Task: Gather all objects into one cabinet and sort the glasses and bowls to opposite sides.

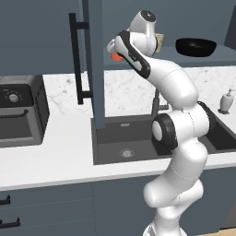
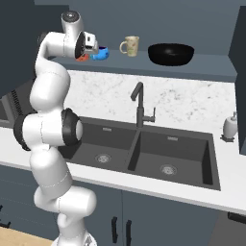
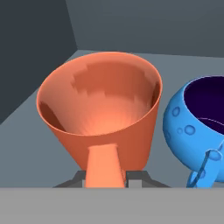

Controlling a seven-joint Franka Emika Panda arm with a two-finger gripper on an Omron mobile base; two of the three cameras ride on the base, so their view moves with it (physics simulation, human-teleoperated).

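Note:
My gripper [image 3: 106, 175] is inside the open cabinet, its fingers at the handle of the orange cup [image 3: 100, 105], which stands at the left end of the shelf [image 2: 211, 65]. The same cup [image 2: 83, 58] peeks out under the hand [image 1: 114, 50]. The small blue mug [image 3: 192, 131] sits right beside the cup, almost touching it, also seen from the base [image 2: 100, 54]. Farther right on the shelf stand the beige mug [image 2: 129, 46] and the wide black bowl [image 2: 171, 54]. The cabinet door [image 1: 94, 60] stands open edge-on, its black bar handle [image 1: 76, 60] to the left.
Below the shelf lies a dark double sink [image 2: 144, 149] with a black faucet [image 2: 139, 103]. A white soap dispenser [image 2: 231, 126] stands at the right of the counter. A dark oven appliance [image 1: 20, 110] sits at the left. The cabinet's side wall [image 3: 30, 57] is close to the cup's left.

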